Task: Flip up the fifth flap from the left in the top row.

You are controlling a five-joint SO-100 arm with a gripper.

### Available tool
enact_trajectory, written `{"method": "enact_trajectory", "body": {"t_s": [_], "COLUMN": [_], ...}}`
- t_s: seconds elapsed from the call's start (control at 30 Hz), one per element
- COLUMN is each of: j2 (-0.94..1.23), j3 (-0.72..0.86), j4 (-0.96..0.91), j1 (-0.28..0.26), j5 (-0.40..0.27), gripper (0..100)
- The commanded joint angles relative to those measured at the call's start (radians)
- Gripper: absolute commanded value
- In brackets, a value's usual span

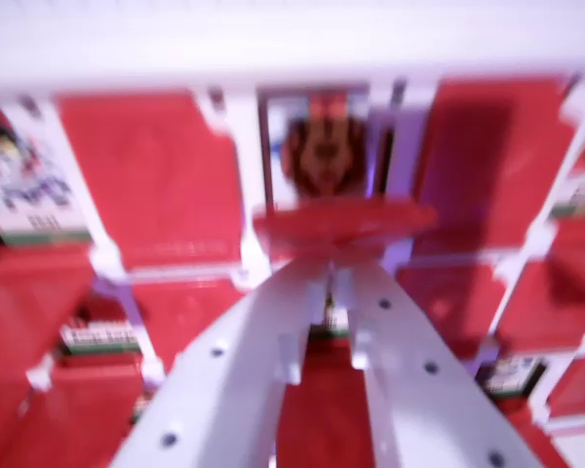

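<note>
White tool point(333, 273), tips nearly together, meets a half-raised red flap point(341, 226) on the white-framed board point(246, 185).

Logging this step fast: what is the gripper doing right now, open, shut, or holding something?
Gripper: jaws nearly together at the edge of the raised red flap; the blur hides whether they are shut on it, so it cannot be told.

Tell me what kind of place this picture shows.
Probably a tabletop game setup, not a room: a white grid frame holding red flaps, some raised to show picture cards. The end effector sits close to one flap. The view is blurred.
</note>
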Motion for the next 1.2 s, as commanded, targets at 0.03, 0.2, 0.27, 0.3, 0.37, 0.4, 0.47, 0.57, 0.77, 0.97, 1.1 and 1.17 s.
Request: {"method": "enact_trajectory", "body": {"t_s": [0.03, 0.2, 0.27, 0.3, 0.37, 0.4, 0.47, 0.57, 0.77, 0.97, 1.1, 1.17], "j2": [0.086, 0.101, 0.110, 0.117, 0.126, 0.127, 0.129, 0.146, 0.235, 0.275, 0.224, 0.187], "j3": [-0.126, -0.104, -0.080, -0.060, -0.037, -0.040, -0.041, -0.014, 0.118, 0.155, 0.100, 0.058], "j4": [-0.092, -0.212, -0.281, -0.330, -0.388, -0.388, -0.374, -0.322, -0.285, -0.242, -0.229, -0.222], "j1": [0.003, 0.006, 0.008, 0.009, 0.012, 0.014, 0.014, 0.014, 0.009, 0.003, 0.000, -0.002], "j5": [0.000, 0.032, 0.035, 0.035, 0.037, 0.035, 0.020, 0.018, 0.023, 0.037, 0.032, 0.028], "gripper": [0, 0, 0, 0, 0, 0, 0, 0, 0, 0, 0, 0]}}
